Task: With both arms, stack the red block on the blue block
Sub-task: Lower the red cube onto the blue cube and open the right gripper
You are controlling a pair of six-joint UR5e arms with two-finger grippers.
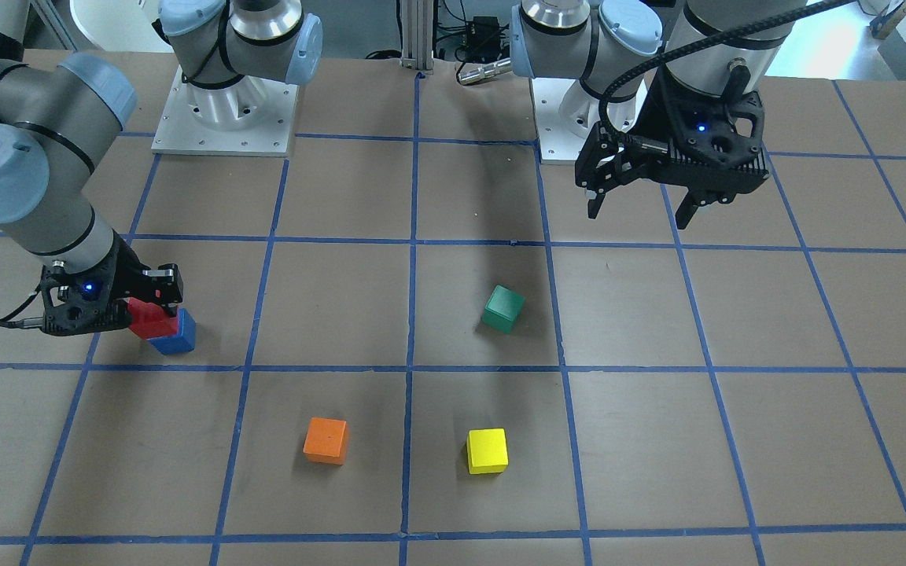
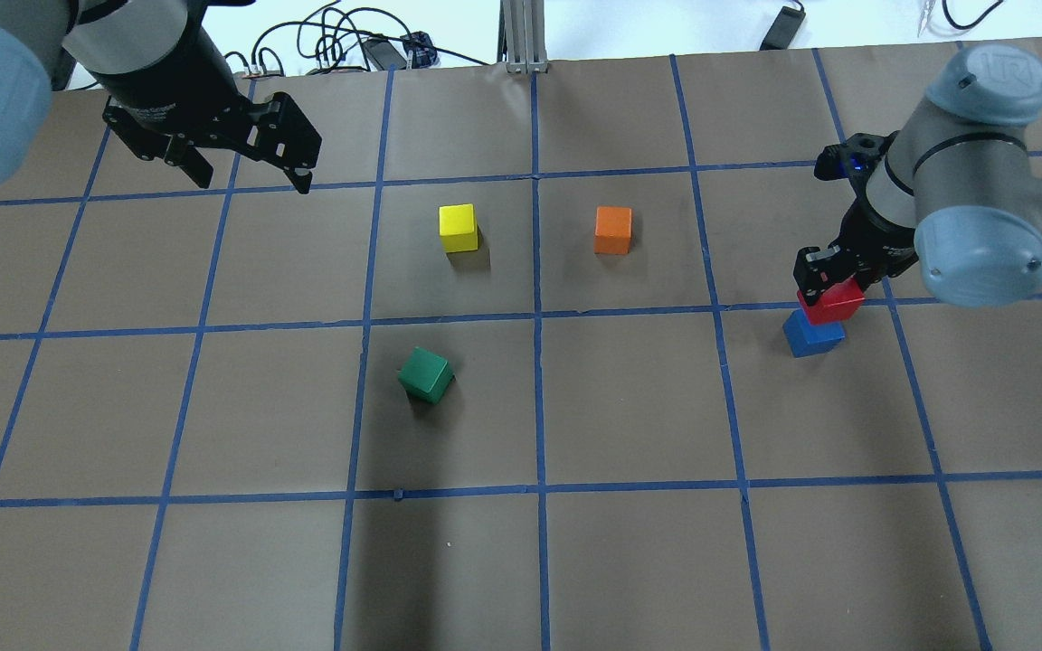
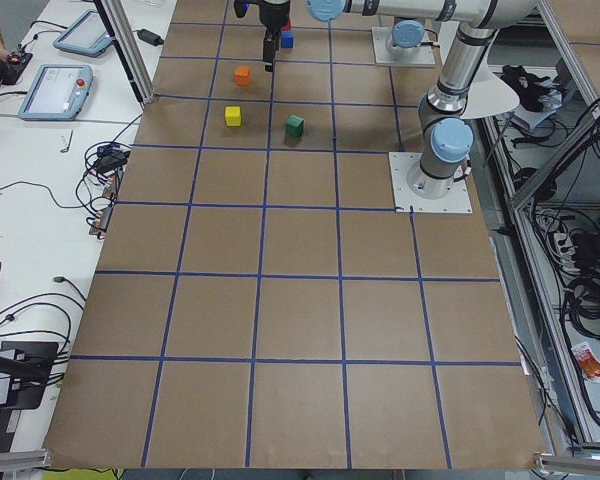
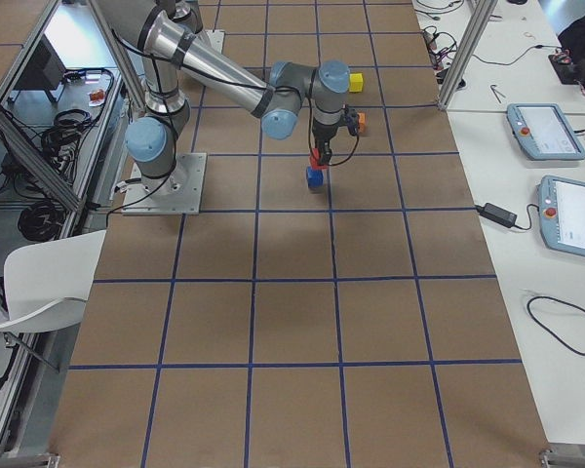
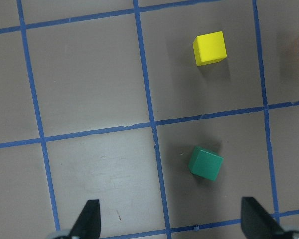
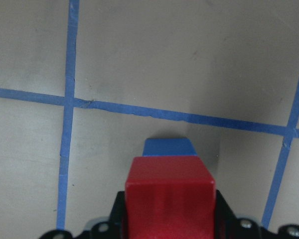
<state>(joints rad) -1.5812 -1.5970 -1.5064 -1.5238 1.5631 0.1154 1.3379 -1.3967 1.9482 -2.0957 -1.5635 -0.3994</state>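
your right hand [image 2: 830, 287] pinches the red block [image 2: 833, 306] over the blue block [image 2: 812, 333]; square it, lower flat, then release. left hand [image 2: 254, 172] hangs spread.

Desk [image 3: 300, 320]: brown sheet, blue tape grid. White bench [image 3: 30, 220] runs along one long side of the desk, with two teach pendants [image 3: 55, 90] and loose cables on it. Opposite long side: white chair [image 4: 49, 268], cable bundles [image 3: 588, 290] on the floor. Aluminium post [image 3: 120, 45] at the desk edge.

Blue-taped brown table [image 2: 629, 561]: green cube [image 2: 425, 374] seen centre-left, yellow cube [image 2: 458, 227] and orange cube [image 2: 612, 229] upper centre, blue block [image 2: 812, 335] right.
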